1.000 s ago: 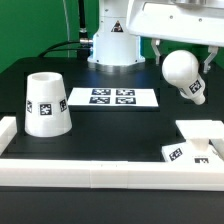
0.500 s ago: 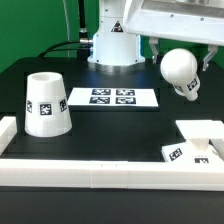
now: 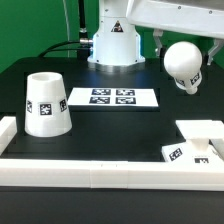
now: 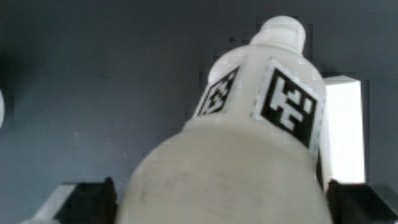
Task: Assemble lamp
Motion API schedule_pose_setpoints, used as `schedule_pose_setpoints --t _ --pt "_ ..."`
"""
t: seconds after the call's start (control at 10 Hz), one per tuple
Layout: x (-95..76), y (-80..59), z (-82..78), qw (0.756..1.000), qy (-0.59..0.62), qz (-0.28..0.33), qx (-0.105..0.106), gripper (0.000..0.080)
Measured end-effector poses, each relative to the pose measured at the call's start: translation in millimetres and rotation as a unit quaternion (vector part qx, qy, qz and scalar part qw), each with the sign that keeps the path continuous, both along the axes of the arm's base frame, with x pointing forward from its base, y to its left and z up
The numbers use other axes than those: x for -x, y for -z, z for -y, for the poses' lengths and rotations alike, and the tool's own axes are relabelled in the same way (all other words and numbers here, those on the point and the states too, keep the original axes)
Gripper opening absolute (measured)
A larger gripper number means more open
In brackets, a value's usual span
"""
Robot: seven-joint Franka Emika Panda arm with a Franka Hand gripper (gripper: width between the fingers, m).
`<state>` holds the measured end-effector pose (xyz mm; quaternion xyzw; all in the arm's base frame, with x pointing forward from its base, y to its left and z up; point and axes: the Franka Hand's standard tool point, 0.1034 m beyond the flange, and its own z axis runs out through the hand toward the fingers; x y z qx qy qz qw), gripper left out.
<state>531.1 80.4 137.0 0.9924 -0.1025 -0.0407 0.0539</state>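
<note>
The gripper (image 3: 185, 52) grips the bulb (image 3: 184, 64) by its smooth round head, so the bulb may well slip, twist or drop before its stem reaches the base (image 3: 200, 132) at the near right. The bulb hangs tilted at the far right, high above the table, its head between the fingers and its tagged stem pointing down beyond them.
</note>
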Motion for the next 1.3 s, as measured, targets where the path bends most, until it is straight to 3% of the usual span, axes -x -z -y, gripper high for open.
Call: schedule_pose_setpoints --t 0.3,0.4,0.7,1.1,1.3 --pt "-15.1 -8.7 -4.6 0.991 -0.133 0.007 0.022 0.0577" --pt "-22.2 -11.0 -12.4 0.989 -0.141 0.045 0.014 0.0577" --pt "-22.8 -6.0 -22.8 0.978 -0.15 0.142 -0.011 0.0577" --pt "-32.9 -5.5 -34.9 0.942 -0.232 0.241 -0.018 0.0577" --pt "-37.3 -10.1 -18.1 0.942 -0.257 0.217 -0.006 0.0577"
